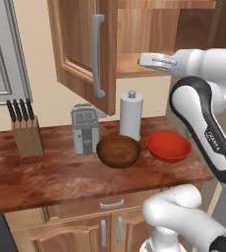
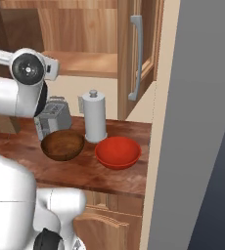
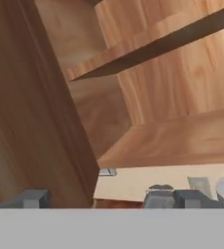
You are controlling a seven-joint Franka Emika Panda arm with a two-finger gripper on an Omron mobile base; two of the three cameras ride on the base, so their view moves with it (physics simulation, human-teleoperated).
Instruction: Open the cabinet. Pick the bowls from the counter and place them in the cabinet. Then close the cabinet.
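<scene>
Left base view: the cabinet (image 1: 85,49) hangs above the counter (image 1: 61,172) with its left door swung open, grey bar handle facing out, and the bottom shelf bare. The gripper (image 1: 145,61) is raised at the shelf's front edge, right of that door, well above the bowls. On the counter the brown bowl (image 1: 118,151) sits in front of the paper-towel roll (image 1: 131,114); the red bowl (image 1: 168,145) lies just beside it, to the right of the roll's foot. A toaster (image 1: 85,130) stands left of the roll, and a knife block (image 1: 25,134) farther left again.

Right base view: the cabinet's right door (image 2: 136,56) also stands open. The roll (image 2: 94,116) is at the back of the counter (image 2: 109,176), with the brown bowl (image 2: 62,145) in front and to its left and the red bowl (image 2: 118,152) in front and to its right, close together but apart. The toaster (image 2: 52,117) is left of the roll, partly behind the arm.

Hand view: the camera looks into the cabinet (image 3: 172,141) past the door on one side, with a shelf (image 3: 148,46) above the floor board. The fingertips (image 3: 33,198) sit far apart at the bottom edge, jaws spread wide, nothing between them.
</scene>
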